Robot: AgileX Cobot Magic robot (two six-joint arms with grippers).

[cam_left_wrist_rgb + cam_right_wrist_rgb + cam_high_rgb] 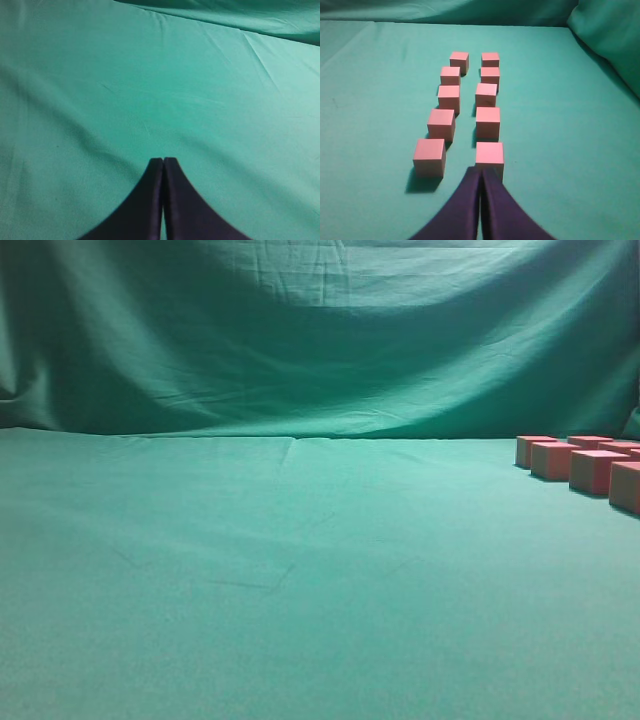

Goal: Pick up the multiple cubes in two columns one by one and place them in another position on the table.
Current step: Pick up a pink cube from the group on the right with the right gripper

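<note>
Several pink cubes stand in two columns on the green table [570,150]. In the right wrist view the nearest cube of the right column [489,153] sits just beyond my right gripper [481,171], which is shut and empty; the nearest cube of the left column [429,156] lies to its left. The exterior view catches only part of the cubes [593,469] at the far right edge of the table [300,570], and neither arm shows there. My left gripper [163,160] is shut with nothing in it, over bare cloth.
A draped green backdrop [320,340] hangs behind the table. Folded green cloth rises at the right side in the right wrist view [610,35]. Bare green cloth spreads left of the cubes.
</note>
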